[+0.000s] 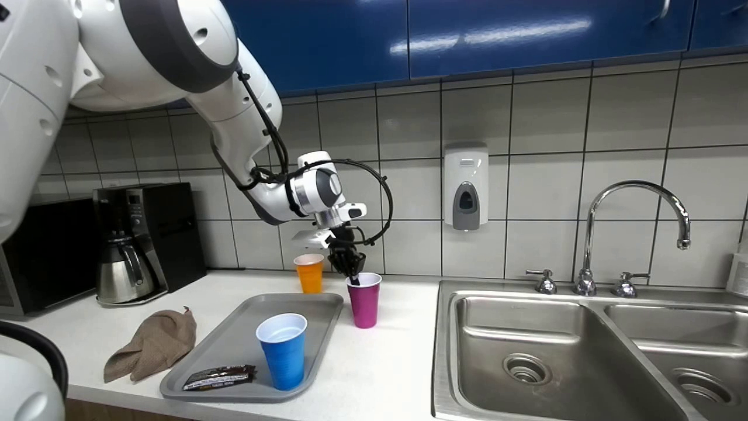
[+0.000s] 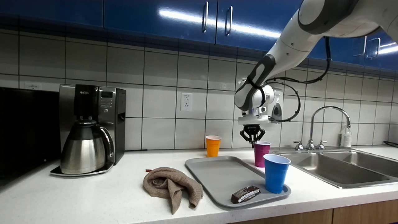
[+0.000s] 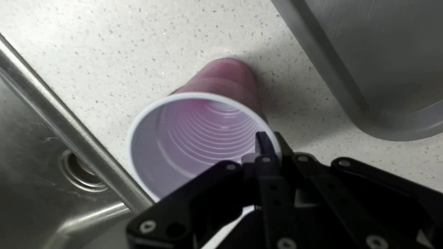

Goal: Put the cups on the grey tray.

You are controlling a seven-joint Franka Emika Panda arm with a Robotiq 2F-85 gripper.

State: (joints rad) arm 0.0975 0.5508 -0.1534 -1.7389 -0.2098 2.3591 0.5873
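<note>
Pink cup (image 1: 366, 305) stands on the counter (image 1: 403, 356), right of the grey tray (image 1: 231, 342); my jaws pinch its rim, one finger (image 3: 265, 145) inside. I should lift past the tray's edge before moving left.

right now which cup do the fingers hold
The magenta cup: the fingers pinch its rim; the blue cup and the orange cup stand untouched.
</note>
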